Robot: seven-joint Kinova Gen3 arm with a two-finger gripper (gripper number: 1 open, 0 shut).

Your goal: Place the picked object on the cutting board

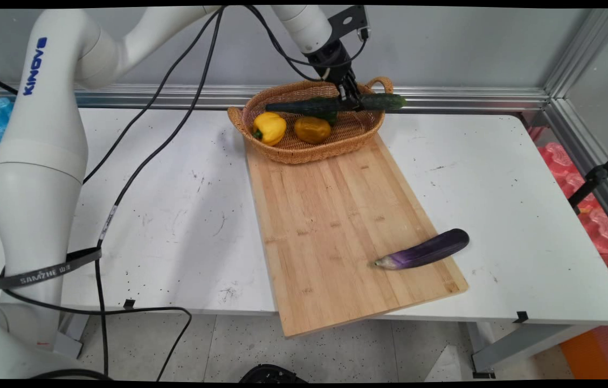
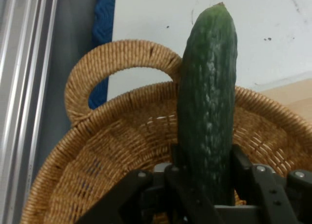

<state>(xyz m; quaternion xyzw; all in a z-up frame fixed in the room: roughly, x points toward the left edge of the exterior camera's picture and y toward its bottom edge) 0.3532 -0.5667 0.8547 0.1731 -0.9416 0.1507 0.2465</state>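
Gripper (image 1: pixel 351 97) clamped on cucumber (image 1: pixel 336 104) above wicker basket (image 1: pixel 304 153), black strap (image 1: pixel 45 269) on arm reading SAMZHE

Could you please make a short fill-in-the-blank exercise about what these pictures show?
1. The gripper is shut on a long green ____.
2. Two yellow bell peppers lie inside the wicker ____.
3. The purple eggplant rests on the wooden cutting ____.
4. The cutting board lies on a ____ table.

Missing words: cucumber; basket; board; white.
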